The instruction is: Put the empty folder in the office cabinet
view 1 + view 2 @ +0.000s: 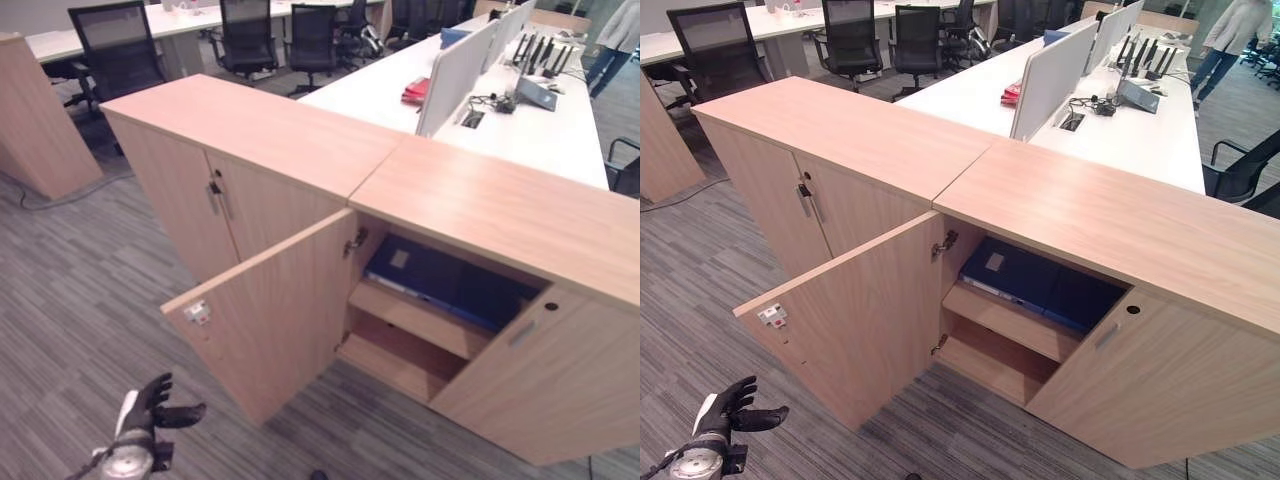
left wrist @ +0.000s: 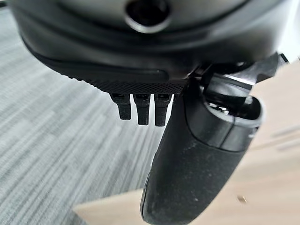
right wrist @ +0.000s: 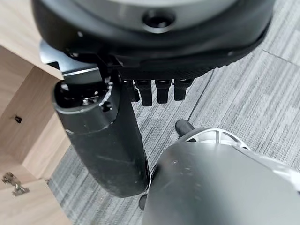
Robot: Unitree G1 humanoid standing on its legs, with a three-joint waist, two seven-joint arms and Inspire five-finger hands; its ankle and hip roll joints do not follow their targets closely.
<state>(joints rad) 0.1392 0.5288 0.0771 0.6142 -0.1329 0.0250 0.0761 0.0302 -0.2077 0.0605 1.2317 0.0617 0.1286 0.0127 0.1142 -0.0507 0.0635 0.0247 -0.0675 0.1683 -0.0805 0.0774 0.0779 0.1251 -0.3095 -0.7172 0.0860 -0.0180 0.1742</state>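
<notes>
The office cabinet point(image 1: 470, 210) stands with its left door point(image 1: 265, 320) swung wide and its right door point(image 1: 545, 375) shut. The blue folder point(image 1: 1025, 275) lies flat on the upper shelf point(image 1: 410, 318) inside, well apart from both hands. A second cabinet point(image 1: 230, 150) adjoins on the left, doors closed. Behind them are a white desk point(image 1: 1120, 130) with a divider panel point(image 1: 1050, 80), a red item point(image 1: 416, 91), black office chairs point(image 1: 118, 45), and a person point(image 1: 1230, 35) at the far right. The open left door stands near the left hand point(image 1: 150, 410). That hand hovers low over the grey carpet point(image 1: 70, 290), fingers spread, holding nothing. The right hand point(image 3: 105, 140) hangs above the carpet beside the cabinet, fingers straight, also empty.
</notes>
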